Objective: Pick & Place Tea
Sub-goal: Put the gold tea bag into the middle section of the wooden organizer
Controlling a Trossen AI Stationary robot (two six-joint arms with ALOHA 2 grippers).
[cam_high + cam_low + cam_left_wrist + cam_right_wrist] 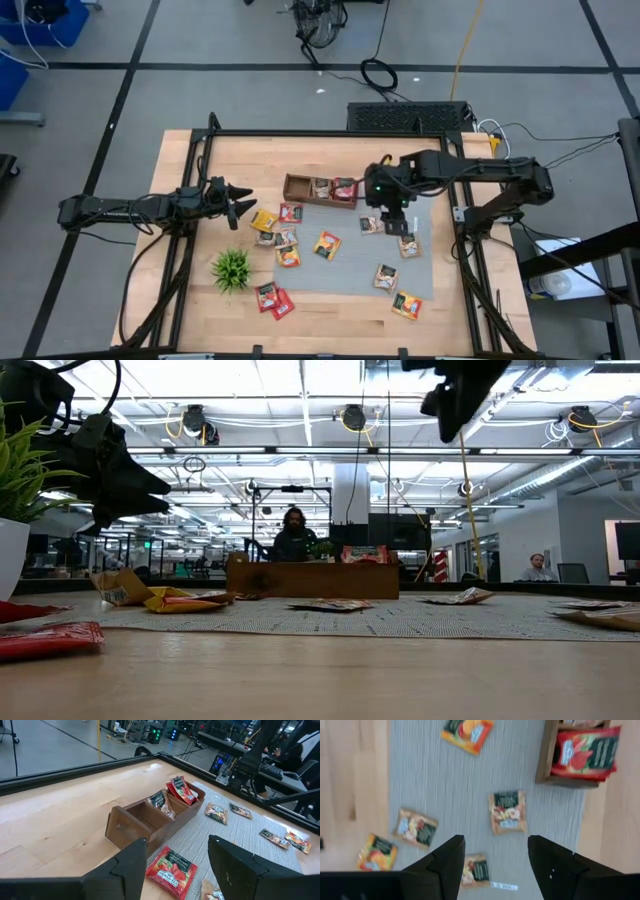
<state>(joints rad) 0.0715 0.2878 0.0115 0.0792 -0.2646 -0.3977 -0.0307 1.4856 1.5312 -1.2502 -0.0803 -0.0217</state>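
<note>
Left gripper (243, 204) fingers apart, arm level; right gripper (396, 226) fingers apart, pointing down

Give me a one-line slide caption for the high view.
Right pincer hangs open above the grey mat near the wooden tray; left pincer waits open beside scattered tea packets.

The right gripper (492, 865) hangs over the grey mat (435, 780), jaws spread wide with nothing between them. A grey-brown tea packet (508, 812) lies on the mat just ahead of the jaws. Near it, at the mat's edge, stands the wooden tray (551, 757), with a red tea packet (587, 752) leaning in its end compartment. An orange packet (468, 733) lies on the mat beside the tray. Light wood of the bench (350, 780) borders the mat.
</note>
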